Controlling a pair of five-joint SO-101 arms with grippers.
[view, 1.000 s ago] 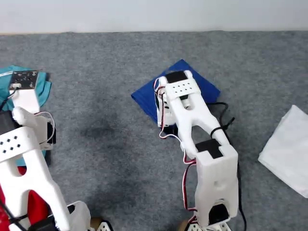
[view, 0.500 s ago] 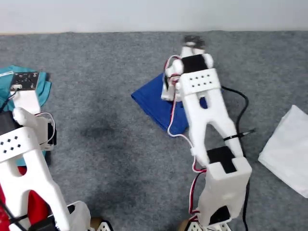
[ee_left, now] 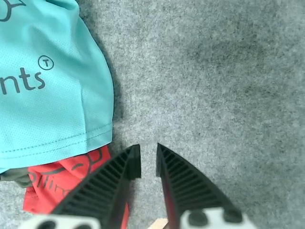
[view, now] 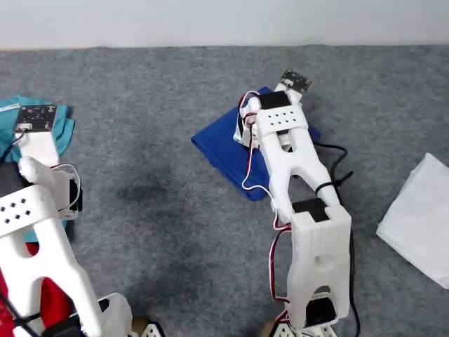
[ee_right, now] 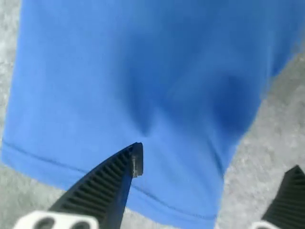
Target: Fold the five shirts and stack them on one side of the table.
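Note:
A folded blue shirt (view: 219, 145) lies on the grey carpet in the middle of the table. My right arm (view: 283, 133) stretches over it, and my right gripper (ee_right: 214, 168) hangs open just above the blue fabric (ee_right: 143, 71), its fingers wide apart with nothing between them. At the left edge lies a teal shirt (view: 64, 127) with a red shirt (view: 48, 296) nearer the front. My left gripper (ee_left: 147, 160) is partly open over bare carpet, close beside the teal shirt (ee_left: 47, 86) and the red shirt (ee_left: 66, 183).
A folded white shirt (view: 419, 219) lies at the right edge. Bare grey carpet (view: 147, 189) runs between the two arms. The table's far edge meets a pale wall (view: 210, 21). Cables hang along the right arm.
The right arm stretched toward the far edge beyond the blue shirt, then drew back a little over it. The left arm kept still.

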